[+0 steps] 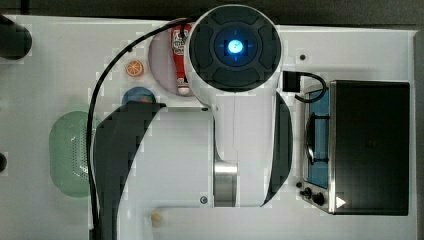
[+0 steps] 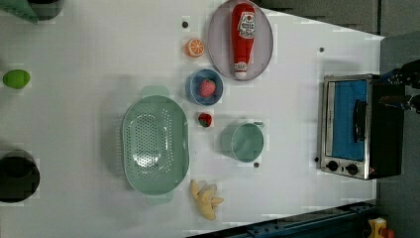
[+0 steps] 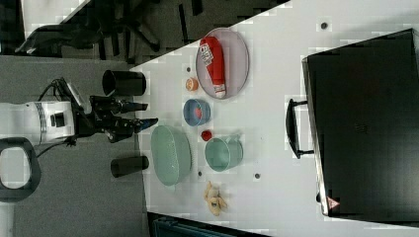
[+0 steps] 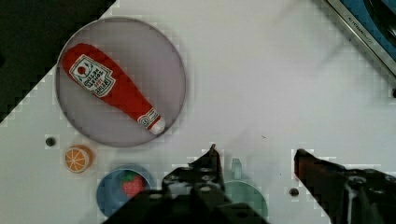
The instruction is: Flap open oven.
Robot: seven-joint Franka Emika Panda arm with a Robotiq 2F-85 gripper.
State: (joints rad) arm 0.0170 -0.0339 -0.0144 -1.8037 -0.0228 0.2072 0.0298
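Jaws spread, empty, well apart from the oven (image 2: 359, 126).
My gripper (image 4: 256, 156) hangs above table (image 4: 261, 84); ketchup bottle (image 4: 112, 88) plated nearby.

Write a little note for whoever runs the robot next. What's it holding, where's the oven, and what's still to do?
End effector: open, holding nothing, up above the table near the cup, well away from the oven.
Oven: at the left view's right edge of the table, door shut, handle untouched.
Done: nothing yet.
Left: bring the end effector to the handle, catch it, flap the door open.
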